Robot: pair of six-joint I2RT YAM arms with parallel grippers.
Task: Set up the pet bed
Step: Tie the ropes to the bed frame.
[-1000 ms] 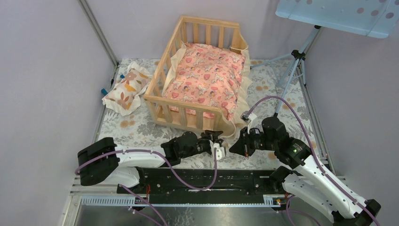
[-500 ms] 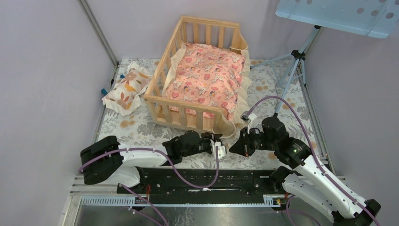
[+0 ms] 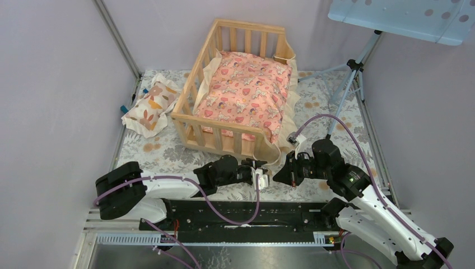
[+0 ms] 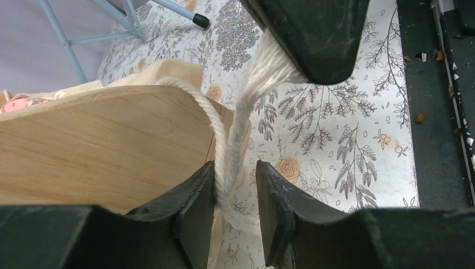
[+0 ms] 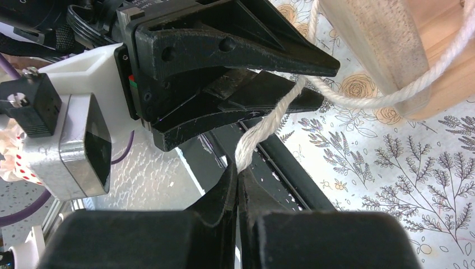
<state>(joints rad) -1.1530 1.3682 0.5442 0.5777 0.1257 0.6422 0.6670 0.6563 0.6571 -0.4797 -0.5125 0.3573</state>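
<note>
The pet bed (image 3: 218, 126) sits toward the back of the table, with a pink cushion (image 3: 246, 89) inside. The right gripper (image 5: 238, 174) is pinching the white cord (image 5: 269, 126) looped round the bed's near corner. The left gripper (image 4: 235, 175) straddles that cord, jaws slightly apart. Probably best to hold it taut before the left one closes.

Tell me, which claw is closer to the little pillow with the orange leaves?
The left claw, just barely. Both claws sit together by the near corner of the pet bed, far from the pillow; the right claw is on the farther side.
</note>
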